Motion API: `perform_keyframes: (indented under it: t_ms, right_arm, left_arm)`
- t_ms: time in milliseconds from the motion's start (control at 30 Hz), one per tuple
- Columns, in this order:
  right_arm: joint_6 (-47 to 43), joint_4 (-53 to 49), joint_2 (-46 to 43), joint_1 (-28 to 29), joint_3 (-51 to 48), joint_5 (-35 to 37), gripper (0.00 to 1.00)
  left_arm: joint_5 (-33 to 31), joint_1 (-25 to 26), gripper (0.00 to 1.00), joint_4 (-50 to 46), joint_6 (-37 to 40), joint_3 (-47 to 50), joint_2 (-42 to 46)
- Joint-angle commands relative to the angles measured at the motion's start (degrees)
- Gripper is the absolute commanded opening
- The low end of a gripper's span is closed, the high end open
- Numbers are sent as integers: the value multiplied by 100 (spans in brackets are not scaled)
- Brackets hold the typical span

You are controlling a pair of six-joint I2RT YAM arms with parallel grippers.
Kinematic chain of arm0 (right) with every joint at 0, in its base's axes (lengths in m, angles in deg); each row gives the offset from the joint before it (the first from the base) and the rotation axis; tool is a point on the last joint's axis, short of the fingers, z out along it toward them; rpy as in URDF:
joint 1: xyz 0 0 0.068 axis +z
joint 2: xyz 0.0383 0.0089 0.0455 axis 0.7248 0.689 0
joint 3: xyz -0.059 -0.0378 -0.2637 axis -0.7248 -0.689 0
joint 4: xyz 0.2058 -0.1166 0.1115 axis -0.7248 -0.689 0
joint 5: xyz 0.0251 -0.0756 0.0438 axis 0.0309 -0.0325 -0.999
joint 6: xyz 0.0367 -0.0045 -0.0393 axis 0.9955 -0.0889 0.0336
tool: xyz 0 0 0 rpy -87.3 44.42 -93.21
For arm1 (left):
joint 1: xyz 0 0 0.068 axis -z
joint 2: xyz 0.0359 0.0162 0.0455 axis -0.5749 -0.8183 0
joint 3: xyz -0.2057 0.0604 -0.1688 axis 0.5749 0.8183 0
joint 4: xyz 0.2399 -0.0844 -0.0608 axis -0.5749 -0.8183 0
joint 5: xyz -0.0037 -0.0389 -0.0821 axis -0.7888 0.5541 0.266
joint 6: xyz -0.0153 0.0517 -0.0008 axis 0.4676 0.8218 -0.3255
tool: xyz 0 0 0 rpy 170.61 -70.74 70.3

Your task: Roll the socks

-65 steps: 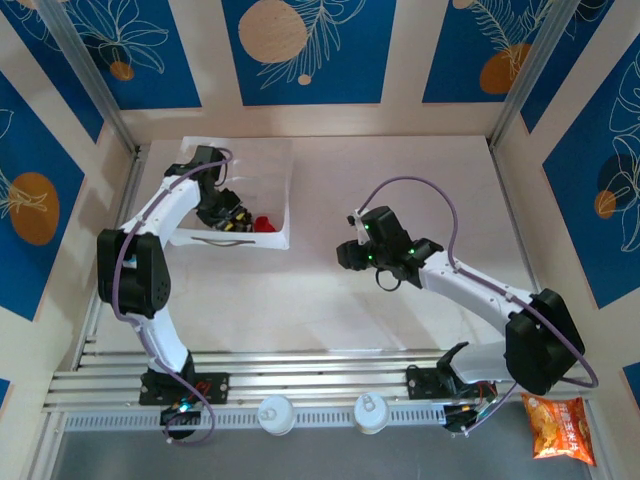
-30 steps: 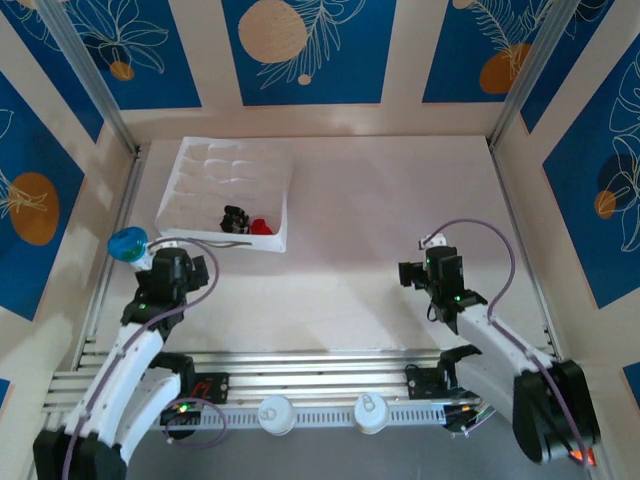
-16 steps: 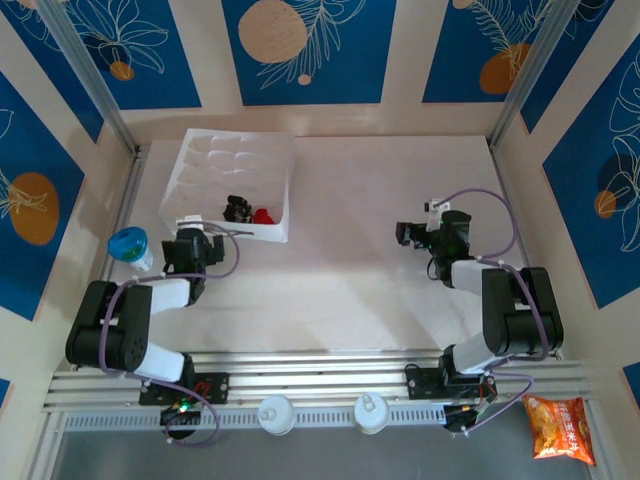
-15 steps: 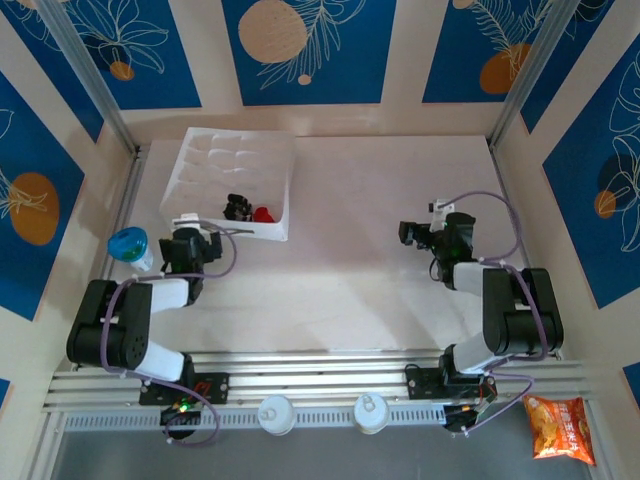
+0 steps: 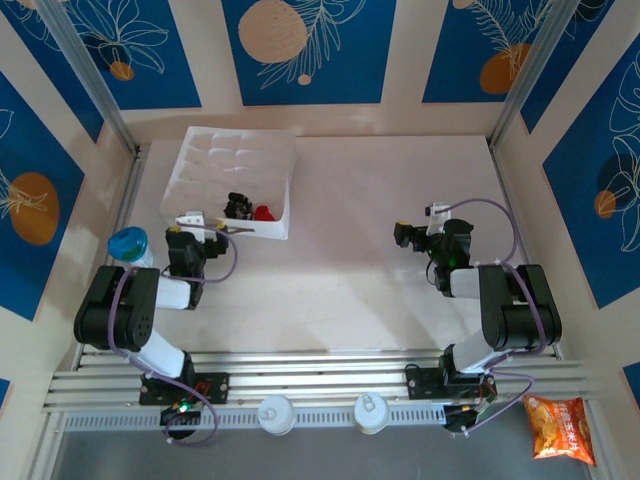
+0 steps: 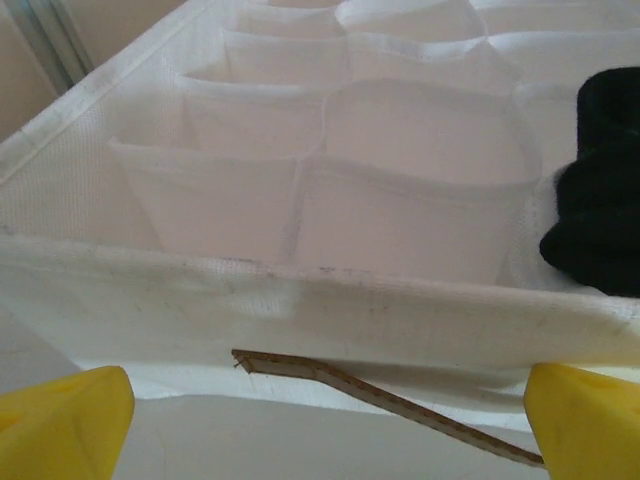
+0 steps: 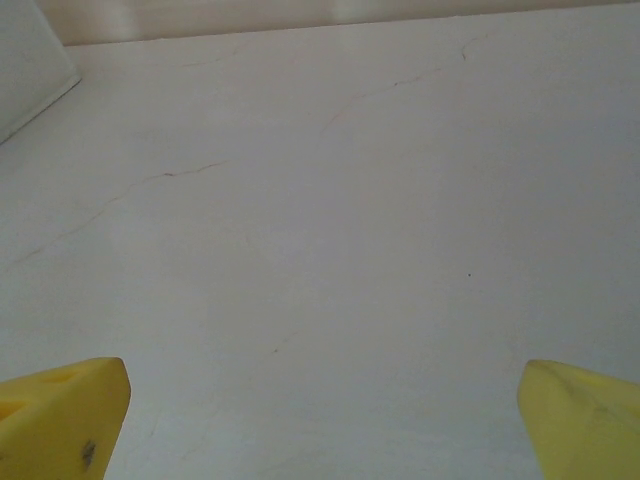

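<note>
Socks [image 5: 240, 206] sit, seemingly balled, in tray [image 5: 222, 160].

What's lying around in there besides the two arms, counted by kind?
Socks: 2 (black sock, red sock)
Tray: 1
Blue-lidded cup: 1
Snack bag: 1
White round caps: 2
Total: 7

Left arm [image 5: 125, 305] folded low by the table's [image 5: 340, 290] near-left edge, left gripper [image 5: 192, 222] pointing away, right arm [image 5: 505, 305] folded likewise, right gripper [image 5: 404, 236] pointing away, both grippers' yellow fingertips [image 6: 60, 420] spread wide
</note>
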Motion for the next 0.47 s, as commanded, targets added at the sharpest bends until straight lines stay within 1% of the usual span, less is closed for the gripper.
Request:
perform_keyframes:
  t_ms: [0, 433]
  right_arm:
    - [50, 18, -9, -21, 47, 80, 99]
    - [55, 12, -8, -38, 50, 29, 99]
  left_arm:
    - [187, -34, 100, 8, 98, 9, 55]
    - [176, -34, 100, -1, 99, 4, 52]
